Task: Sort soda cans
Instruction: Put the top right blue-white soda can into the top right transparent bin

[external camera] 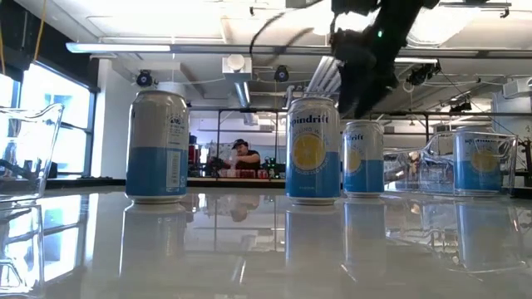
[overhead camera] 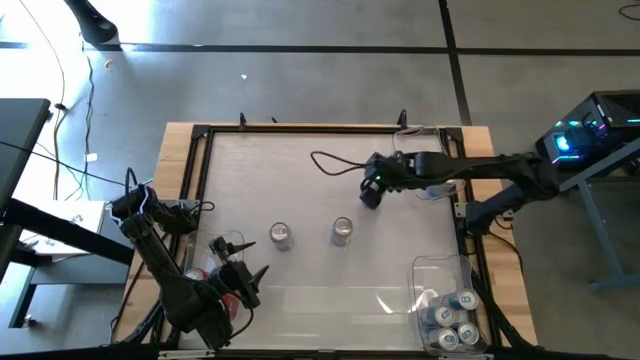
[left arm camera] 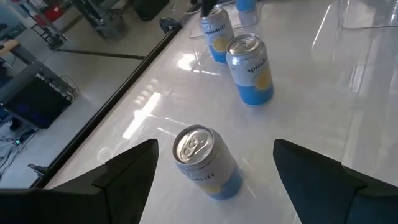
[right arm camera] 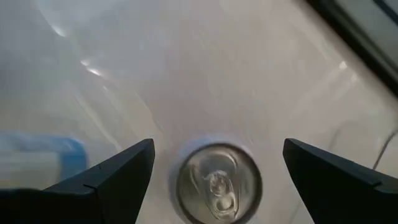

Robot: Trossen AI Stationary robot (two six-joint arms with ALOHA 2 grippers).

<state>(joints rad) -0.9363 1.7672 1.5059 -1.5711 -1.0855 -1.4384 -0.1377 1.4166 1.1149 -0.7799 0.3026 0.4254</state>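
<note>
- On the bench [overhead camera: 300, 170], mid-area: two loose soda cans stand upright, well apart, can A [overhead camera: 280, 235] and can B [overhead camera: 342, 231]; silver tops, silver-blue bodies, one w/ a yellow mark in low view.
- Far right of centre: right gripper [overhead camera: 371, 192] hangs over a third can; right wrist view looks straight down on its silver top [right arm camera: 217, 182], fingers spread wide either side, not touching. High view hides this can under the arm.
- Near left corner: left gripper [overhead camera: 237, 272] spread, nothing pinched. Left wrist view shows a can [left arm camera: 205, 163] upright between its fingers, w/ two more cans beyond.
- Near right corner: clear bin [overhead camera: 436, 270] holds approx four cans [overhead camera: 452, 320], tops up; these look already sorted. A second clear bin sits at the left edge under the left arm, w/ something red in it; contents unclear.
- Step in hand (judged): approach phase of a pick, right arm lined up above its can.
- Next move needs: lower until fingers straddle the can body, close w/o tipping it, lift, carry to the matching bin. Which bin suits this can: cannot tell from the top alone.
</note>
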